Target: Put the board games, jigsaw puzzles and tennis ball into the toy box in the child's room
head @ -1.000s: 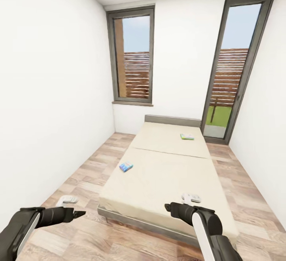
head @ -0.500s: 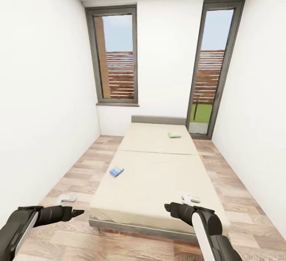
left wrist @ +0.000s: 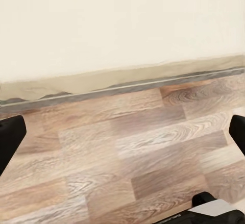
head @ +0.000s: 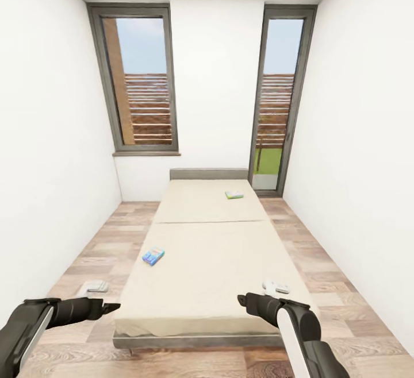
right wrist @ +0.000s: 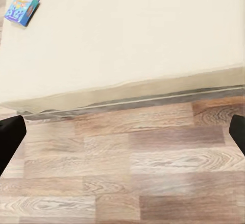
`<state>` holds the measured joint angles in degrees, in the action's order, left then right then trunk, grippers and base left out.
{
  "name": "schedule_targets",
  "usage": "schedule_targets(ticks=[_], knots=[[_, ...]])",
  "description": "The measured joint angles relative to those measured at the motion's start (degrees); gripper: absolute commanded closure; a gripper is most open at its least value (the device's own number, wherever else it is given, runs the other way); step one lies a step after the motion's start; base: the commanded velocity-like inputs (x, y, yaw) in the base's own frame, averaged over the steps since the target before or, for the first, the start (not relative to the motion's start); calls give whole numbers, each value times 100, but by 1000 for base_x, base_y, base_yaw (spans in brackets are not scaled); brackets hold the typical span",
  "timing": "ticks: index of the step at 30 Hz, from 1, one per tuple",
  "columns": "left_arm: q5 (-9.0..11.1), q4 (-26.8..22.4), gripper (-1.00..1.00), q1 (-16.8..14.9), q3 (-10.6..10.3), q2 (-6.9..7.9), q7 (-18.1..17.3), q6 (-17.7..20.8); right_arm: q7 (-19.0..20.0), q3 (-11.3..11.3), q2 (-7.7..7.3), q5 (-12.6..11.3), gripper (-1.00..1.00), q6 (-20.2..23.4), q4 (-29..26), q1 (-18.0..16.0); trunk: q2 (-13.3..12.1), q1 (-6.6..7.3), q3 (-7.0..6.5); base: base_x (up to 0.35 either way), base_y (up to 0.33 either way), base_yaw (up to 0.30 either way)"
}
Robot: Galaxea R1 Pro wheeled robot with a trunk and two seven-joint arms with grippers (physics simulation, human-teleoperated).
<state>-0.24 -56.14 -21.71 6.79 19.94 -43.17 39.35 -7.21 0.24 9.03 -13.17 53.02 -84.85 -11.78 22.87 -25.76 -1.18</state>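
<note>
Head view of the child's room from the foot of the bed. Over the preceding second the whole picture had swung: the bed, formerly skewed toward 1 o'clock, now lay square ahead at 12 o'clock, a shift of camera and base rather than of the objects, judged to mean the robot had lined itself up with the bed for an approach. The mostly blue board game rested on the mattress near its 9 o'clock edge, about halfway up; the green-edged board game lay farther off toward 1 o'clock, close to the headboard. Both arms were held forward and low: the left end effector at 8 o'clock over the plank floor, the right end effector at 5 o'clock over the foot corner of the mattress. Each was released and empty, its dark fingertips spread to opposite margins of its wrist view with bare floor between. In the right wrist view the blue box lay well beyond the mattress lip. Open floor ran along both long sides of the bed; the aisle at 9 o'clock looked the likelier route to the nearer box, with white walls close on either flank limiting elbow room.
</note>
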Motion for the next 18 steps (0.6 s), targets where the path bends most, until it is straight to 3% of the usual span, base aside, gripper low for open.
schedule_targets(ticks=[18], knots=[[0,0,-100,0,81,1,-1,-7,-14,9,43,9,-100,-29,26,-4,0,0,7,3,289,-280]])
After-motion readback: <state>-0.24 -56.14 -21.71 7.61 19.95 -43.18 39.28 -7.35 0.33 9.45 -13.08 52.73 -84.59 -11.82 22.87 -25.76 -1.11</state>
